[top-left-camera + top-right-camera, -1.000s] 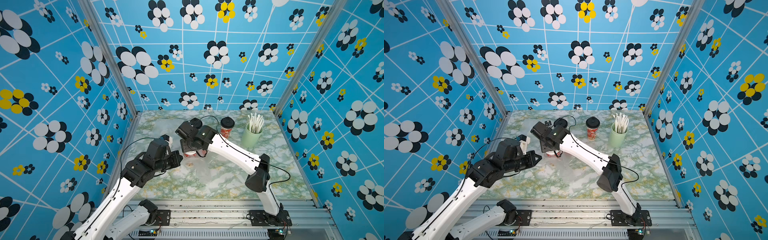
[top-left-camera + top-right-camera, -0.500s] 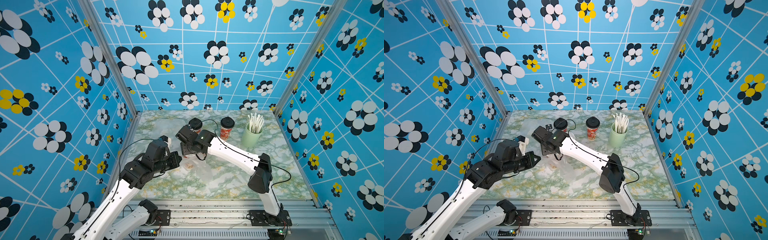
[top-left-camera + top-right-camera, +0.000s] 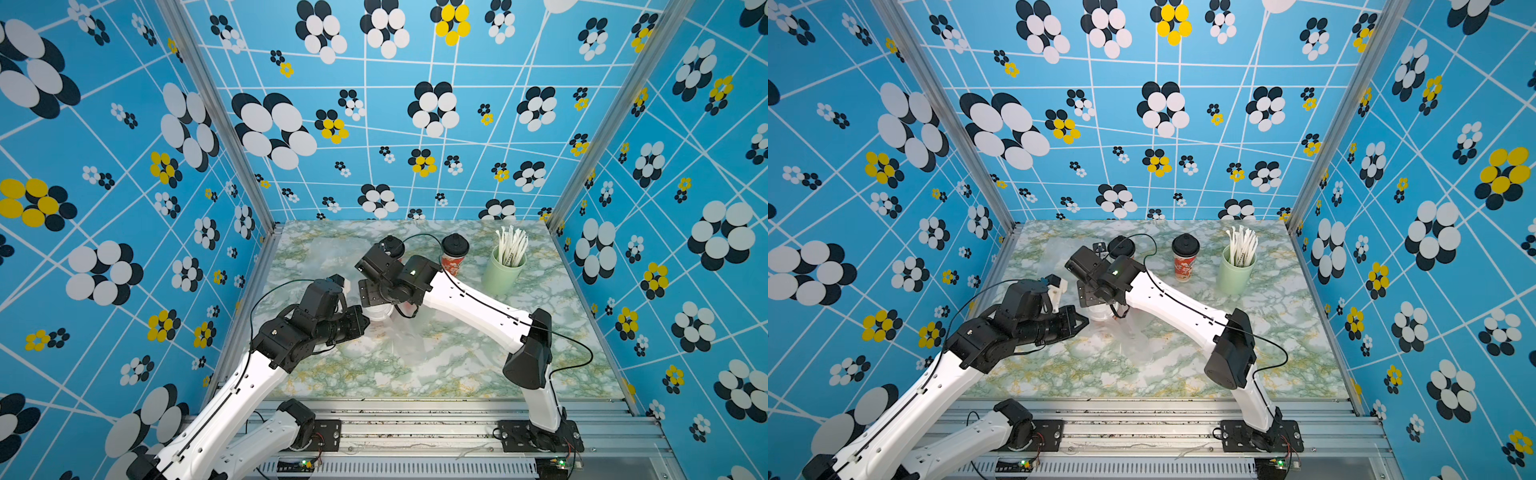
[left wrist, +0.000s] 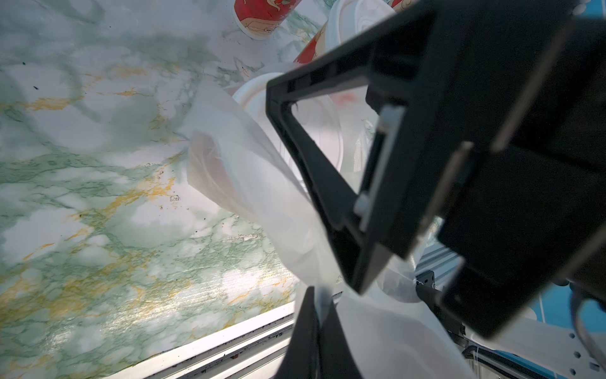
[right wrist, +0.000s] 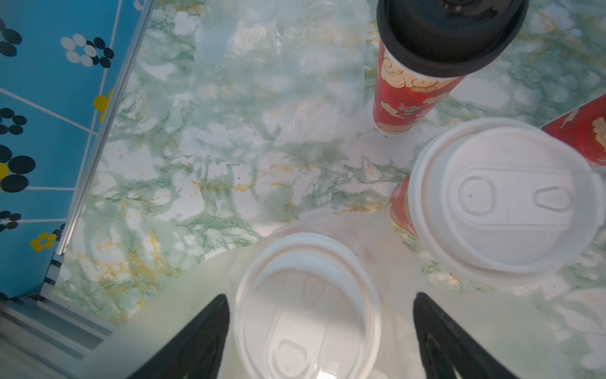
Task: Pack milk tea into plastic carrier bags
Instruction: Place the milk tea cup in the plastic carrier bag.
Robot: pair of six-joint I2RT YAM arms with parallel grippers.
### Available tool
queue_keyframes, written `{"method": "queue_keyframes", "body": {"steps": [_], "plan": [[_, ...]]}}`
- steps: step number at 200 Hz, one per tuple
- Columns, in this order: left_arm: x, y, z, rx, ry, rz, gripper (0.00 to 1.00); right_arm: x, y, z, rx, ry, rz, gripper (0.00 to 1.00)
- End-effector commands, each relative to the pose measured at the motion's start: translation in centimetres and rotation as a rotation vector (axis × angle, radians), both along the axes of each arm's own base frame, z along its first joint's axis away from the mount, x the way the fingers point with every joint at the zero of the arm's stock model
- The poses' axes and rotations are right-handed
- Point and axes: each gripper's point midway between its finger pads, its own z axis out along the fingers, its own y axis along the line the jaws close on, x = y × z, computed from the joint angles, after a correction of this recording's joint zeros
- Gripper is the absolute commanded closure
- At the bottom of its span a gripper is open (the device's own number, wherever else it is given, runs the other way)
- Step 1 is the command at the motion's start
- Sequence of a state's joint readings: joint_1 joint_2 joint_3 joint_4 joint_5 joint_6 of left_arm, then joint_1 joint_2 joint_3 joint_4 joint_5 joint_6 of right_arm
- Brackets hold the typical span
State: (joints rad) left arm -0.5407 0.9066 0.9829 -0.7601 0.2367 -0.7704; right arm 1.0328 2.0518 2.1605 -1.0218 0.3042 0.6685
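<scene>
Item: my left gripper [image 4: 331, 292], pinched shut on the bag [image 4: 249, 177]. My right gripper [image 5: 321, 297], fingers wide around the white-lidded cup [image 5: 305, 331], which stands in that bag, 9 o'clock of the table [image 3: 457, 365] centre.

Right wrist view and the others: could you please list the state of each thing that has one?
Left gripper: shut on the thin whitish plastic carrier bag.
Right gripper: open, astride a cup.
Red paper cup, white flat lid, behind film: upright, apparently in that bag.
Second white-lidded red cup: upright, outside.
Two black-domed-lid red cups: upright, unpacked.
Second clear plastic bag: flat, empty.
Pale green cup: upright, holding straws.
</scene>
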Motion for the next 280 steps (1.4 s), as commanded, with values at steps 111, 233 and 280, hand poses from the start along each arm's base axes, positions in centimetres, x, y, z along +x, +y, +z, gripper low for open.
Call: {"method": "queue_keyframes", "body": {"steps": [111, 233, 280], "plan": [[-2.2, -0.5, 1.2, -0.028, 0.050, -0.017, 0.37, -9.6, -5.6, 3.1, -0.007, 0.243, 0.286, 0.57], [-5.7, -3.5, -1.7, 0.002, 0.092, -0.047, 0.69, -14.6, -5.0, -1.2, 0.161, 0.445, 0.362, 0.76], [-5.4, -2.9, -2.1, 0.022, 0.068, -0.026, 0.81, -13.0, -5.8, 1.5, 0.171, 0.345, 0.326, 0.70]]}}
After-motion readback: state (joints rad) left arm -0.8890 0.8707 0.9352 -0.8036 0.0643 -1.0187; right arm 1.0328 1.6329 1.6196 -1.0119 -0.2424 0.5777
